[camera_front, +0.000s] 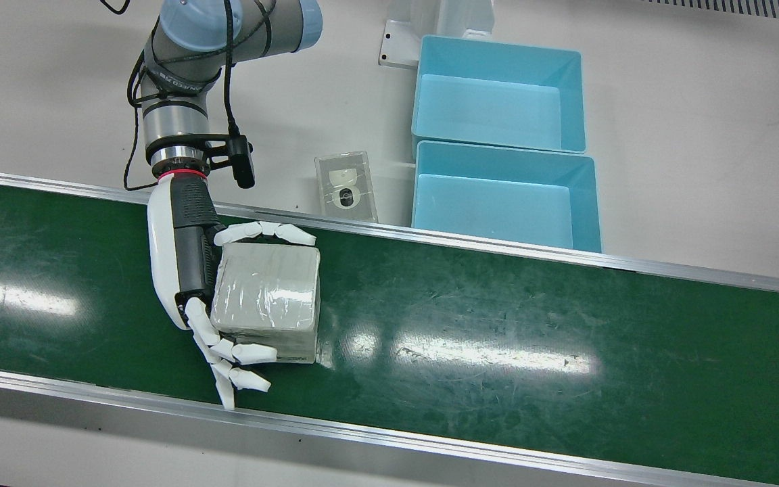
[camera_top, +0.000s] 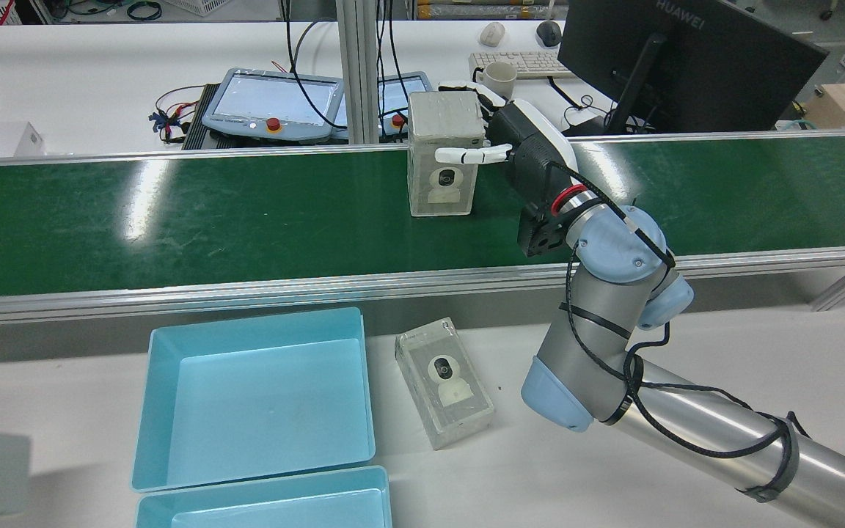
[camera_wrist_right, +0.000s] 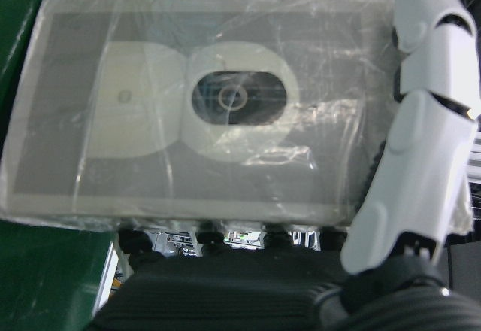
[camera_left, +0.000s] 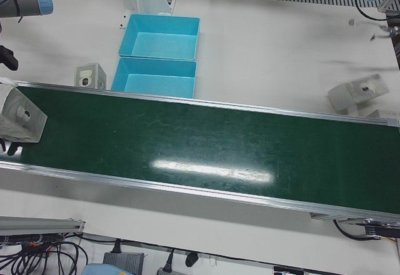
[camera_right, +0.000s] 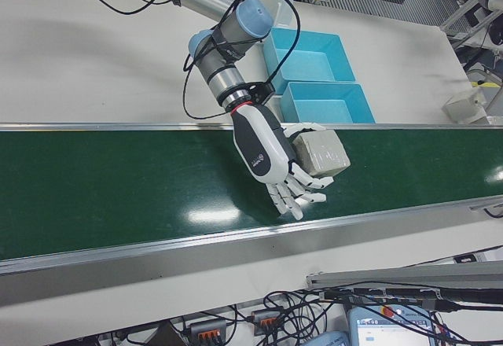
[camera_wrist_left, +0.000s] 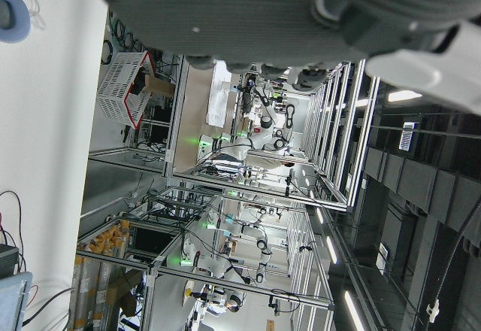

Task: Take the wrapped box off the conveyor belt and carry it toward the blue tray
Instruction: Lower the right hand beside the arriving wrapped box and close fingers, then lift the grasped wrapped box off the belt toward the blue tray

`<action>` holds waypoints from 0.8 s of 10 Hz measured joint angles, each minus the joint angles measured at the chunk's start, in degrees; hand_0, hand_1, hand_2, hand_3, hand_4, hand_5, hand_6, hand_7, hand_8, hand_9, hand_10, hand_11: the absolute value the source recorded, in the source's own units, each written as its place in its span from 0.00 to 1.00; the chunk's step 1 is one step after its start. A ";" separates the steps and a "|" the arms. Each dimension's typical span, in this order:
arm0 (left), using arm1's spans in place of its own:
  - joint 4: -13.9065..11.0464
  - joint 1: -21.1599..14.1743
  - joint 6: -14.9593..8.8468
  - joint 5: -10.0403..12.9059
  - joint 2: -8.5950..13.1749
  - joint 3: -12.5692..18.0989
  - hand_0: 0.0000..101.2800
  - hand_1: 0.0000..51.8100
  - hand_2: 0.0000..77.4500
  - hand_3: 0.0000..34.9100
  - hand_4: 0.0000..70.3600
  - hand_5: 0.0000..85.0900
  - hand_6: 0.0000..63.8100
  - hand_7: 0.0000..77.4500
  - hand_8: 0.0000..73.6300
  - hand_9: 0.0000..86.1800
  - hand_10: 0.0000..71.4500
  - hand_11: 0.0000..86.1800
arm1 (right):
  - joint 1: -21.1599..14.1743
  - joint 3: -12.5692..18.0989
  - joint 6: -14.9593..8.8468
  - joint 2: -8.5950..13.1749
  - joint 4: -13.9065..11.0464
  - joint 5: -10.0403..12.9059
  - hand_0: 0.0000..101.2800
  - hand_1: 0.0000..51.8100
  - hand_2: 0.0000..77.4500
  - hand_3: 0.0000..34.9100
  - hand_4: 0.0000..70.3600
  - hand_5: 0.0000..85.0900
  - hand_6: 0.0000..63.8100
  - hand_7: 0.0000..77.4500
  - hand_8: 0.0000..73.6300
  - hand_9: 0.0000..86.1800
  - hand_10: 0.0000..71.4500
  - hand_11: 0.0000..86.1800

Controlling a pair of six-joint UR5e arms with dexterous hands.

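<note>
- Grasp under way: right hand (camera_front: 190, 270) closing around the wrapped box (camera_front: 268, 301), thumb on one face, fingers (camera_front: 237, 355) still partly open beside the opposite one.
- Box upright over the conveyor belt (camera_front: 498, 338); whether clear of the belt or touching it, cannot tell.
- Left to do: finish the grasp, lift, then carry off the belt to the blue tray (camera_front: 504, 196) just beyond the belt's rail, well aside of the box.
- Box: squared grey carton in crinkled, glossy clear film, printed camera picture on one face; likely slippery under hard plastic fingers.
- Belt: matt green, scuffed, glare streaks, aluminium rails.
- Tray: smooth light-blue plastic, rectangular, nothing in it; a twin behind it.
- A second wrapped box (camera_top: 444, 381) flat on the table beside the tray, next to the belt.
- Left hand (camera_wrist_left: 301, 15): dark palm, fingers open.
</note>
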 joint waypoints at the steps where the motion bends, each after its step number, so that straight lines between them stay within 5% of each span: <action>1: 0.00 0.00 0.00 0.00 0.00 0.00 0.00 0.00 0.01 0.00 0.01 0.01 0.01 0.01 0.00 0.01 0.01 0.00 | -0.02 0.00 0.05 0.01 0.44 0.12 0.41 0.04 0.37 0.82 0.35 0.45 0.22 0.45 0.22 0.23 0.28 0.24; 2: 0.00 0.00 0.00 0.00 0.00 0.00 0.00 0.00 0.01 0.00 0.01 0.01 0.01 0.01 0.01 0.00 0.00 0.00 | 0.01 0.12 0.15 0.01 0.98 0.24 0.41 0.04 0.37 0.82 0.35 0.45 0.22 0.45 0.22 0.23 0.28 0.24; 4: 0.00 0.00 0.00 0.00 0.00 0.00 0.00 0.00 0.01 0.00 0.01 0.01 0.00 0.01 0.01 0.00 0.01 0.00 | 0.17 2.34 0.30 0.22 1.45 0.42 0.41 0.01 0.39 0.64 0.43 0.49 0.42 0.60 0.48 0.44 0.53 0.42; 5: 0.00 0.00 0.00 0.00 0.00 0.00 0.00 0.00 0.01 0.00 0.01 0.01 0.01 0.01 0.01 0.00 0.00 0.00 | -0.24 4.66 0.12 0.70 1.43 0.52 0.39 0.00 0.40 0.46 0.46 0.51 0.50 0.65 0.64 0.56 0.60 0.47; 6: 0.00 0.00 0.00 0.00 0.00 0.00 0.00 0.00 0.01 0.00 0.01 0.01 0.00 0.01 0.01 0.00 0.00 0.00 | -1.53 7.47 -0.30 1.40 1.34 0.90 0.39 0.00 0.40 0.46 0.46 0.51 0.50 0.65 0.64 0.56 0.60 0.47; 7: 0.00 0.00 0.00 0.00 0.00 0.00 0.00 0.00 0.01 0.00 0.01 0.01 0.01 0.01 0.00 0.01 0.01 0.00 | -4.20 10.50 -0.98 1.99 1.20 2.08 0.42 0.00 0.40 0.24 0.48 0.54 0.56 0.71 0.72 0.63 0.59 0.70; 8: 0.00 0.00 0.00 0.00 0.00 0.00 0.00 0.00 0.01 0.00 0.01 0.01 0.01 0.01 0.00 0.01 0.01 0.00 | -8.03 13.60 -2.34 2.33 1.11 4.10 0.42 0.00 0.40 0.14 0.49 0.56 0.58 0.73 0.74 0.66 0.57 0.62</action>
